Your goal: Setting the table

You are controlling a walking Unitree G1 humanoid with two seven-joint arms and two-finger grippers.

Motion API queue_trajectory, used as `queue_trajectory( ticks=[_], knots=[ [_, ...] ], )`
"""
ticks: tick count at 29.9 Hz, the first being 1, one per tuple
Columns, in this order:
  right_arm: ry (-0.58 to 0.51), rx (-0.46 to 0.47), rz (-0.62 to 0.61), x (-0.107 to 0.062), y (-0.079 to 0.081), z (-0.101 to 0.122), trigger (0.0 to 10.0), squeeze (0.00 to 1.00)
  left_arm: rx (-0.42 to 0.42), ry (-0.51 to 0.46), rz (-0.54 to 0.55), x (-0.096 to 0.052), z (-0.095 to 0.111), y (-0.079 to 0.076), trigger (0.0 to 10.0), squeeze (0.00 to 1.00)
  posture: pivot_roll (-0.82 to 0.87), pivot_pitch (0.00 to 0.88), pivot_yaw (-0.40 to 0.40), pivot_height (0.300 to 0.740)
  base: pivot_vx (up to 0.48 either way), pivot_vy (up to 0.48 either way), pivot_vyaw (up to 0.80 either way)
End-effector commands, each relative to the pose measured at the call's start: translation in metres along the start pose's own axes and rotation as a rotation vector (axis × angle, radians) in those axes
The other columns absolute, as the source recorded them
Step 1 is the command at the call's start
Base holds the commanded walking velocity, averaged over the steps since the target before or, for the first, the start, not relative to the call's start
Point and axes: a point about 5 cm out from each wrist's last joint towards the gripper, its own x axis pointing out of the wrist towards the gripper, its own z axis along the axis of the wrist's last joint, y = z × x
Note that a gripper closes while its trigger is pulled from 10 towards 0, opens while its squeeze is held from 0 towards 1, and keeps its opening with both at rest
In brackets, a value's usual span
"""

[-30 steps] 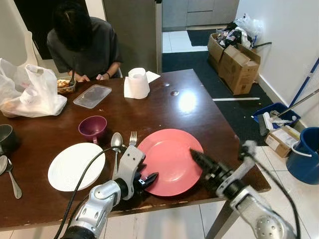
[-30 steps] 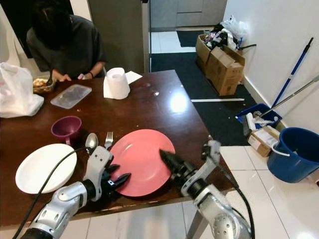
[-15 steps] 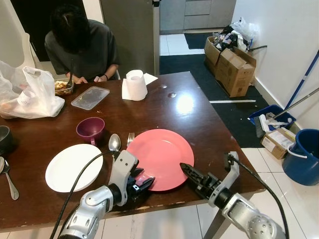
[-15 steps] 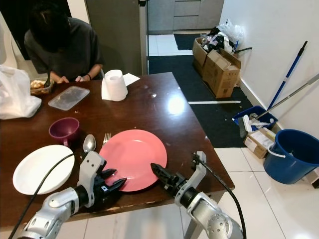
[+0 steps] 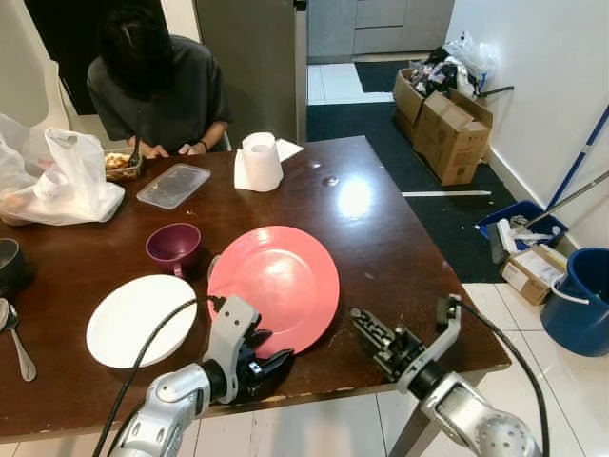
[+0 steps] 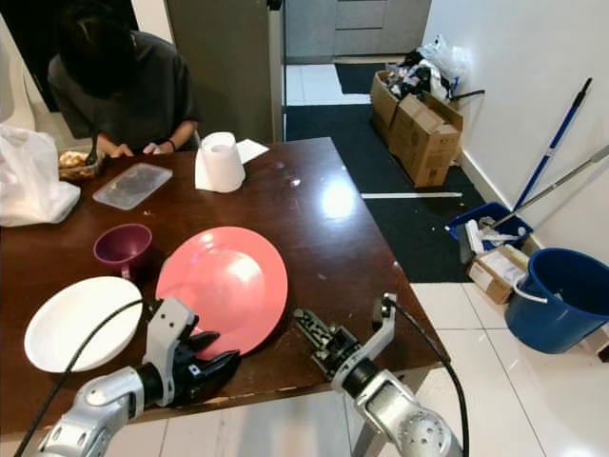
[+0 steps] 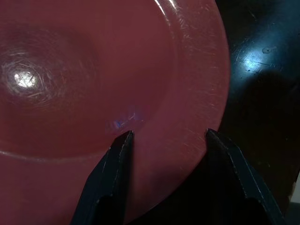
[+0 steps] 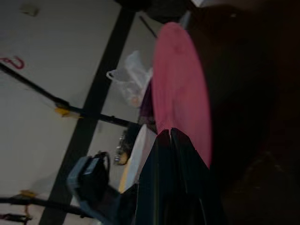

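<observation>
Left pincer (image 5: 264,362) spread wide at pink plate (image 5: 274,286) edge — right pincer (image 5: 369,335) closed, empty

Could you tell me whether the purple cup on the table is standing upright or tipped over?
Upright. The purple cup stands on its base on the table, its round mouth facing up, beside the pink plate.

Head stereo pair looks down over the bench (image 5: 381,228); both wrist cams sit close, sharing the pink plate (image 5: 274,283).
</observation>
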Motion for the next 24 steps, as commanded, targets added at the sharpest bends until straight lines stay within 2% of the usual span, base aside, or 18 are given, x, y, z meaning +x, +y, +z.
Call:
queue_trajectory(
  ticks=[1,8,12,13,17,18,19,24],
  knots=[
    [0.003,0.012,0.018,-0.001,0.002,-0.003,0.0,0.00,-0.070,0.131,0.013,-0.008,-0.030,0.000,10.0,0.00,-0.08,0.000,0.106,0.740,0.000,0.000,0.00],
    [0.015,0.004,0.031,-0.001,0.004,-0.003,0.0,0.00,-0.066,0.127,0.009,-0.006,-0.028,0.001,10.0,0.00,-0.08,0.000,0.107,0.740,0.000,0.000,0.00],
    [0.027,-0.033,-0.018,-0.003,-0.001,-0.003,0.0,0.00,-0.066,0.128,0.008,-0.007,-0.028,0.001,10.0,0.00,-0.08,0.000,0.106,0.740,0.000,0.000,0.00],
    [0.039,-0.075,-0.055,-0.005,-0.005,-0.002,10.0,0.00,-0.068,0.133,0.001,-0.007,-0.030,0.000,10.0,0.00,-0.08,0.000,0.106,0.740,0.000,0.000,0.00],
    [0.020,-0.156,-0.115,-0.012,-0.012,0.011,10.0,0.00,-0.097,0.130,-0.019,-0.011,-0.031,-0.001,10.0,0.00,-0.08,0.000,0.108,0.740,0.000,0.000,0.00],
    [0.015,-0.162,-0.115,-0.013,-0.012,0.014,10.0,0.37,-0.111,0.116,-0.017,-0.011,-0.028,0.000,10.0,0.00,-0.08,0.000,0.108,0.740,0.000,0.000,0.00],
    [0.008,-0.181,-0.120,-0.014,-0.012,0.018,10.0,1.00,-0.142,0.063,-0.043,-0.009,-0.014,-0.001,10.0,0.00,-0.08,0.000,0.106,0.740,0.000,0.000,0.00],
    [0.007,-0.209,-0.130,-0.015,-0.012,0.022,10.0,1.00,-0.133,0.026,-0.134,-0.009,0.001,-0.008,10.0,0.00,-0.08,0.000,0.106,0.740,0.000,0.000,0.00]
  ],
)
